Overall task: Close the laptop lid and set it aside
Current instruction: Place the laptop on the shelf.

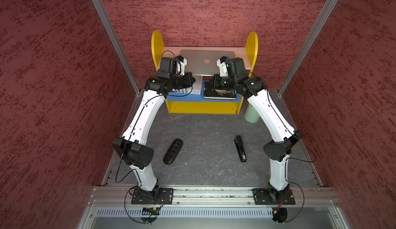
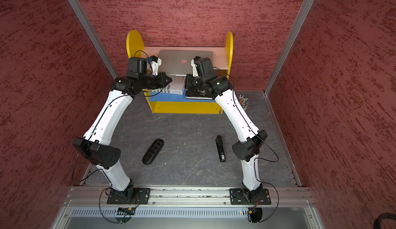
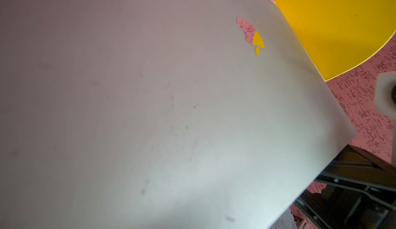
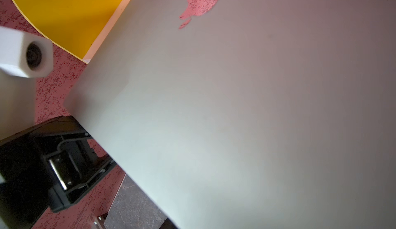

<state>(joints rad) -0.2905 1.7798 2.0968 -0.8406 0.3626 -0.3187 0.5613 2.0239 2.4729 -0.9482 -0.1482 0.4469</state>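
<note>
The silver laptop (image 1: 205, 67) (image 2: 182, 67) lies across the upper shelf of the yellow bookshelf (image 1: 157, 46), its near edge jutting out over the lower shelf. The laptop lid (image 3: 150, 110) (image 4: 257, 110) is down, apple logo up, and fills both wrist views, hiding the fingers there. In both top views my left gripper (image 1: 191, 80) (image 2: 169, 80) sits just below the laptop's near left edge, its black tip closed to a point. My right gripper (image 1: 211, 81) (image 2: 188, 81) mirrors it at the near right edge. I cannot tell whether either one touches the laptop.
A white book (image 1: 196, 87) and a black book (image 1: 218, 94) lie on the blue lower shelf under the grippers. A black glasses case (image 1: 173, 151) and a black stapler (image 1: 240, 148) lie on the grey table. A green pencil cup (image 1: 252, 114) stands right of the shelf. Red walls close in.
</note>
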